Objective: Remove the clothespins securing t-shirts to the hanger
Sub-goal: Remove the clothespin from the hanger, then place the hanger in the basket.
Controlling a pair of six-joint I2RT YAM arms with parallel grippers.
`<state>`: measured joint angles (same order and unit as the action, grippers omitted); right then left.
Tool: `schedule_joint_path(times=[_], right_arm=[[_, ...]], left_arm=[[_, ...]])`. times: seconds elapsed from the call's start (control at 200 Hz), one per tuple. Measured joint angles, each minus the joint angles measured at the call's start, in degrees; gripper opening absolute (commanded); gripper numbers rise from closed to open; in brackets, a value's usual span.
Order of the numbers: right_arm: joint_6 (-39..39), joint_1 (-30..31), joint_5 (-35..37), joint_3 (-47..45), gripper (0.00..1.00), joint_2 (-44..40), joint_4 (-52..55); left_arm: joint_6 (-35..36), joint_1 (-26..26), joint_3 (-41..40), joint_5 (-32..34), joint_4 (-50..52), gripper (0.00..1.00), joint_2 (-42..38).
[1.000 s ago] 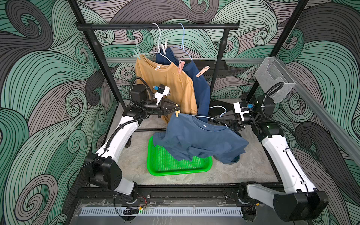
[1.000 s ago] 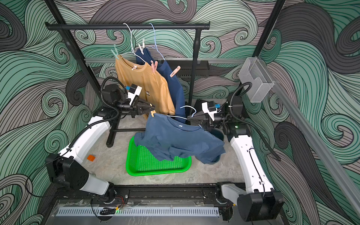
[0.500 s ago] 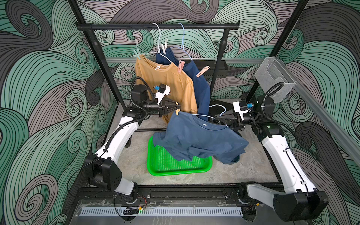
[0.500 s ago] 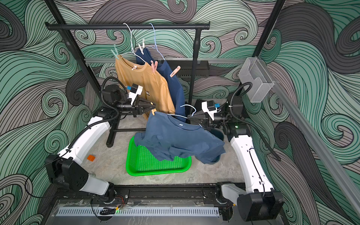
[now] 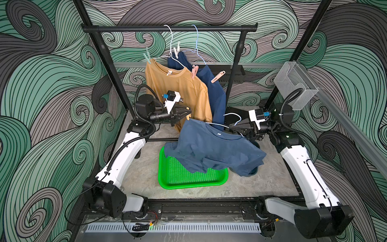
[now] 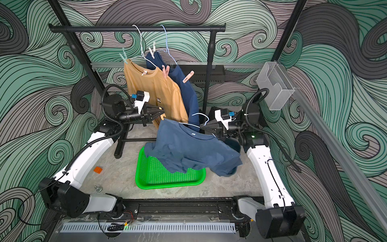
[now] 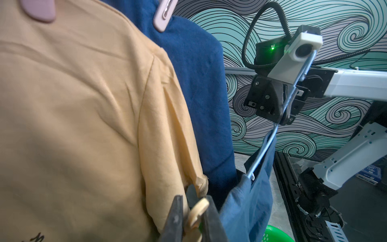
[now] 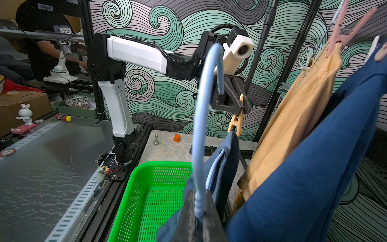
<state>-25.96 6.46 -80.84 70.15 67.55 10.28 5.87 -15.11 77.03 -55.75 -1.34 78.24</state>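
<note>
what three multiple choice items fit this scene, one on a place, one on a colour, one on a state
1. Where is the green tray?
A. hung overhead
B. on the table, under the medium blue t-shirt
C. held in the air

2. What colour is the hanger in the right jaws?
A. red
B. black
C. light blue

3. The left jaws are:
A. shut on a peach clothespin
B. wide open, empty
C. out of view

Key:
B, both top views show the tray on the table below the draped shirt.
C, the right wrist view shows light blue wire between the jaws.
A, both wrist views show the pin pinched between them.
</note>
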Motion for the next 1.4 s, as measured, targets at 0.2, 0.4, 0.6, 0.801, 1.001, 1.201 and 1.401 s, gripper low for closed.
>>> schedule_joint_path(times=[0.2,0.4,0.6,0.801,1.001,1.201,1.401], right_arm=[[-0.17,0.17,1.57,1.14,0.00,0.42,0.26],[-0.92,0.92,4.28,2.91,0.00,0.33,0.35],[-2.23,4.72,11.13,5.77,0.00,0.17,1.03],[-4.15,12.35,20.24,10.75,0.00,-0.02,1.07],[-5.92,19.45,28.63,15.80,0.00,1.05,0.55],[-7.98,27.12,35.85,21.68,0.00,5.60,-0.57],[-8.61,32.65,39.95,24.30,0.00,10.23,-1.33]], left_arm=[[1.51,0.00,0.09,5.42,0.70,0.00,-1.62],[2.80,0.72,1.31,10.75,1.92,0.00,-4.63],[4.50,0.85,-1.14,18.08,2.67,0.00,-9.73],[5.99,1.09,-6.36,23.28,4.39,0.00,-14.88],[6.80,1.16,-10.64,26.56,7.23,0.00,-18.71],[7.04,1.25,-14.01,28.24,10.56,0.00,-23.43],[6.84,1.25,-19.23,28.24,12.55,0.00,-29.24]])
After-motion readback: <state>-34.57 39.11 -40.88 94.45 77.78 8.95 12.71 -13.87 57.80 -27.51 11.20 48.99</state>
